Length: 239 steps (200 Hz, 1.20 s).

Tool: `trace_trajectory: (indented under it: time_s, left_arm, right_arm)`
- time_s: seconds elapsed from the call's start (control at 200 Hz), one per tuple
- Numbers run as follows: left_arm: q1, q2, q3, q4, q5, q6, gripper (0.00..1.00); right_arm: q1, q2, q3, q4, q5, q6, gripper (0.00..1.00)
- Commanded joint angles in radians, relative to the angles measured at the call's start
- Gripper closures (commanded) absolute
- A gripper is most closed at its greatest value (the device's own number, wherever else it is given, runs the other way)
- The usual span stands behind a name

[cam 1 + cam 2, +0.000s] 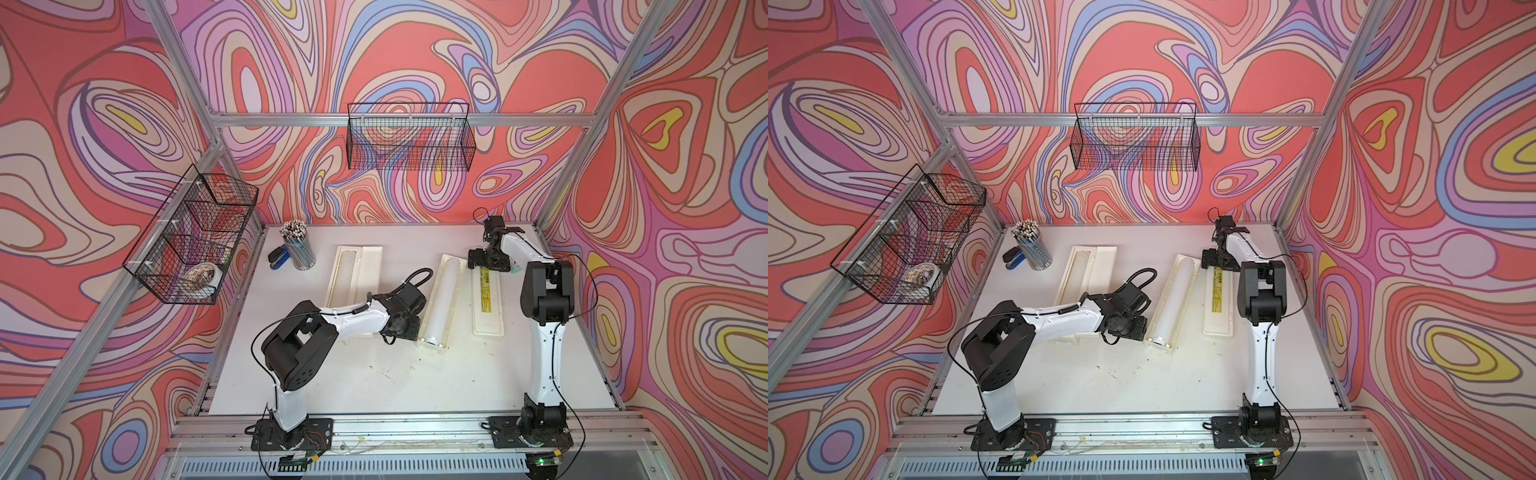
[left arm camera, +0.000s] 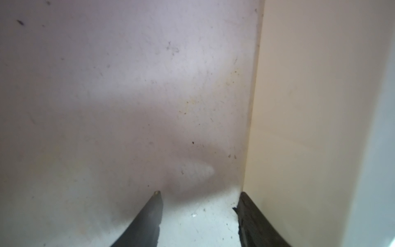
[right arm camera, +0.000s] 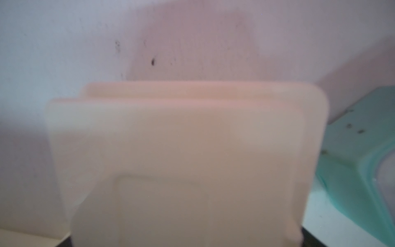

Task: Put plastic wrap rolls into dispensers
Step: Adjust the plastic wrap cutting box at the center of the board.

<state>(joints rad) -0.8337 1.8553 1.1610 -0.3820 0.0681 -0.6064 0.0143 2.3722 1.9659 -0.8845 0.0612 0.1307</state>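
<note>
Blue stapler [image 1: 277, 258] lies beside the pencil cup [image 1: 300, 249].

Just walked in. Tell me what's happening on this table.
Two robot arms are loading plastic wrap into dispensers. One roll lies in the open dispenser between the arms. The right gripper is at the far end of that dispenser's labelled lid; whether it grips is unclear. The left gripper is open and empty, low on the table, one finger against a cream dispenser wall. The second dispenser lies open near the pencil cup.
</note>
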Motion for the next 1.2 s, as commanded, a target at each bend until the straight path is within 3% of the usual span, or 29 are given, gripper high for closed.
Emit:
trace_trajectory:
  time_s: [0.0, 0.225, 0.591, 0.801, 0.931, 1.052, 1.192]
  left_arm:
    - [-0.015, -0.029, -0.007, 0.044, 0.036, -0.007, 0.40]
    - [-0.018, -0.046, -0.037, 0.081, 0.065, -0.010, 0.42]
    - [-0.035, -0.132, -0.087, 0.216, 0.098, 0.047, 0.41]
    - [-0.087, -0.076, -0.058, 0.228, 0.157, 0.059, 0.41]
    - [-0.094, -0.114, -0.042, 0.194, 0.058, 0.103, 0.35]
    - [-0.093, -0.183, -0.034, 0.183, -0.037, 0.189, 0.30]
    - [-0.093, -0.175, 0.053, 0.167, -0.018, 0.252, 0.28]
  right_arm:
    - [0.014, 0.166, -0.029, -0.110, 0.145, -0.047, 0.02]
    - [0.022, 0.094, -0.107, -0.040, 0.098, -0.036, 0.02]
    - [0.022, -0.063, -0.196, 0.052, -0.167, -0.027, 0.02]
    - [0.022, -0.117, -0.243, 0.078, -0.163, -0.053, 0.02]
    - [0.024, -0.100, -0.207, 0.027, -0.127, -0.088, 0.02]
    - [0.007, -0.149, -0.301, 0.136, -0.279, -0.066, 0.02]
    - [0.007, -0.131, -0.266, 0.091, -0.241, -0.068, 0.02]
